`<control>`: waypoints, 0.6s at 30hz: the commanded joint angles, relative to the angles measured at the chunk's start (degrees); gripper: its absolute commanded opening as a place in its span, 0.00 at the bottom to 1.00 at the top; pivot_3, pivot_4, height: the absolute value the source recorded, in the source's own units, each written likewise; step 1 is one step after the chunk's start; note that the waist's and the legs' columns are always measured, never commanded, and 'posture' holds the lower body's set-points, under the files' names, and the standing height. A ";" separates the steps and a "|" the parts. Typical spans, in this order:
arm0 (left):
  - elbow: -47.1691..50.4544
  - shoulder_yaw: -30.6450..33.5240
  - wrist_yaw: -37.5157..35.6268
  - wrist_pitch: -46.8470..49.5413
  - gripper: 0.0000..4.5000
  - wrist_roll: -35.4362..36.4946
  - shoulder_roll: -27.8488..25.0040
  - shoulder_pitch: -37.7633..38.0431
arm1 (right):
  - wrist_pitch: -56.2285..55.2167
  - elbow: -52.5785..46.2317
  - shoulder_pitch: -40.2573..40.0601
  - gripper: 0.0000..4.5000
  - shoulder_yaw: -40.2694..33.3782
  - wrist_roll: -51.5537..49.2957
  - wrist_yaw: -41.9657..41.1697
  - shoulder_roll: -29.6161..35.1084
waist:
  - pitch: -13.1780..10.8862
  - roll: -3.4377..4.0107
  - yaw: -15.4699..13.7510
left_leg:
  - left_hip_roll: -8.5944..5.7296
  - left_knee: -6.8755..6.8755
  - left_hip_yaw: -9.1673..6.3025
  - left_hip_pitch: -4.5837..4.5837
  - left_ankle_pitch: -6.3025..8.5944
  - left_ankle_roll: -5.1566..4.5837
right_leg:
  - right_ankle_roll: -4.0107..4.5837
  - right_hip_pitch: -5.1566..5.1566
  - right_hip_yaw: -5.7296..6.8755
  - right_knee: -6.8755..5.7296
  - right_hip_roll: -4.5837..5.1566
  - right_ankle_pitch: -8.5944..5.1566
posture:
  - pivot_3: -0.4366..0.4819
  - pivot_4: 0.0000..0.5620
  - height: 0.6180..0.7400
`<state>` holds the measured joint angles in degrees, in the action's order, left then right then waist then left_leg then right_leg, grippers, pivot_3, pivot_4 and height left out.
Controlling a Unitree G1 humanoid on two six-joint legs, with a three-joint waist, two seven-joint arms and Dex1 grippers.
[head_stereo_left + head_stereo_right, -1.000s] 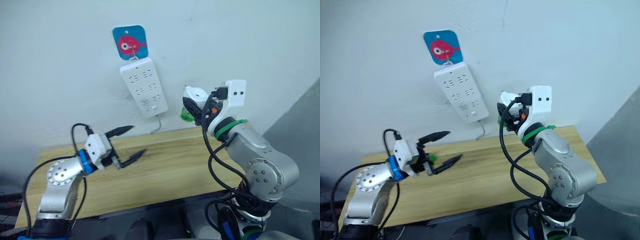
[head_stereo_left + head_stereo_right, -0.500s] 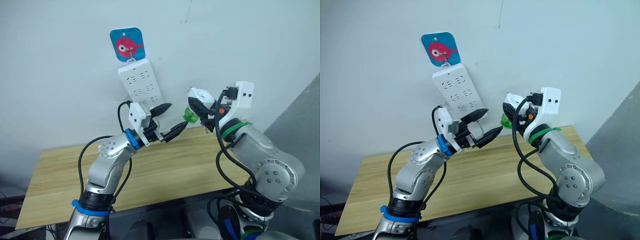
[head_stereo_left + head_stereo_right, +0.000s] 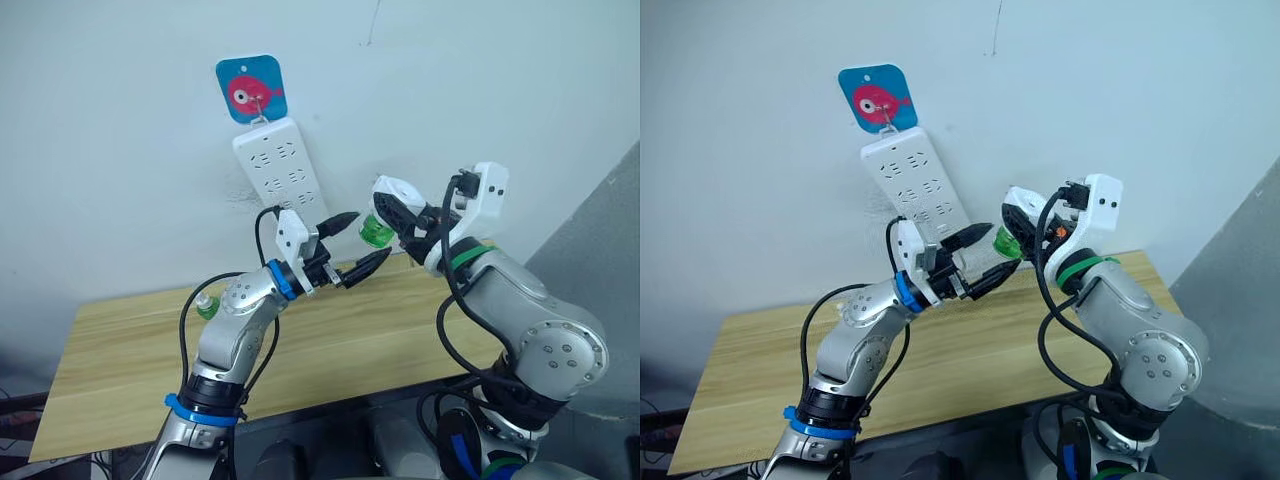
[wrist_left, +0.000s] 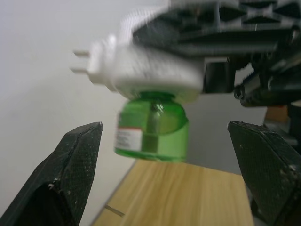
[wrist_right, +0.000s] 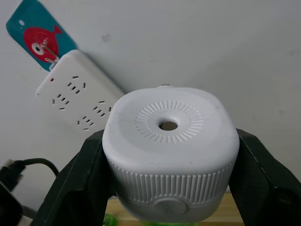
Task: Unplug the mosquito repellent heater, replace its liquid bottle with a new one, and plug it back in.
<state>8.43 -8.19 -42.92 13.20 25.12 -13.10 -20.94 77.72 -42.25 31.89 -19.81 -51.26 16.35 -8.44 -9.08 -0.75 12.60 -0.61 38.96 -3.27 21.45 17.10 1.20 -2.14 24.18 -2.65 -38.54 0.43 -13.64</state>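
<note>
Heater unplugged; old bottle awaiting removal.

Right pincer (image 3: 400, 217) grips the mosquito repellent heater (image 5: 168, 136) in mid-air, right of the power strip (image 3: 281, 178). Left pincer (image 3: 358, 243), spread wide, flanks the green bottle (image 4: 151, 133) beneath it, not touching. Next move, in my judgement: close squarely on the bottle and unscrew it over the table (image 3: 130, 340).

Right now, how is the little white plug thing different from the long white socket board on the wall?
The heater is small and rounded; the power strip is long and flat. The heater is up in the air, clamped in the right jaws, prongs bare; the power strip hangs on the wall from a blue fish hook. The heater has a green bottle under it; the power strip has none. Both are white plastic.
</note>
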 commanded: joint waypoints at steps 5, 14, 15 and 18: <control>-0.26 1.86 0.81 1.27 1.00 1.72 1.39 -2.32 | -4.94 -0.11 1.35 0.66 3.61 -9.24 5.06 -4.05 | 0.00 0.00 0.04 | 0.06 0.00 0.00 0.00 0.00 0.00 | -0.01 0.00 -0.01 0.02 -0.09 0.00 | 0.19 0.20 1.00; 0.43 4.19 -0.38 0.10 1.00 2.34 0.14 -1.22 | -9.56 0.97 -0.12 0.66 6.34 -14.22 10.08 0.52 | 0.00 0.00 0.08 | 0.13 -0.01 0.02 0.02 0.00 0.00 | -0.01 0.01 -0.04 0.08 -0.17 -0.01 | 0.19 0.20 1.00; 0.92 4.40 -0.59 0.06 1.00 2.44 -0.24 -0.69 | -10.00 1.12 -0.20 0.66 6.58 -14.57 10.48 0.89 | 0.00 0.00 0.10 | 0.13 -0.01 0.02 0.02 0.00 -0.01 | -0.01 0.01 -0.04 0.09 -0.17 -0.01 | 0.19 0.20 1.00; 1.90 4.69 -0.77 -0.65 1.00 2.24 -0.71 0.00 | -11.24 1.50 -0.51 0.66 7.33 -15.72 11.47 1.96 | 0.00 0.00 0.07 | 0.14 -0.01 0.01 0.03 0.00 0.00 | -0.01 0.01 -0.04 0.11 -0.18 -0.01 | 0.19 0.20 1.00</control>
<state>7.03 -4.16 -43.31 14.23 26.66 -13.84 -20.54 68.52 -39.84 30.96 -13.35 -64.73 27.52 -6.59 -9.08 -0.75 12.67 -0.46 38.95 -3.26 21.50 17.11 1.20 -2.15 24.19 -2.69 -38.40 0.25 -13.65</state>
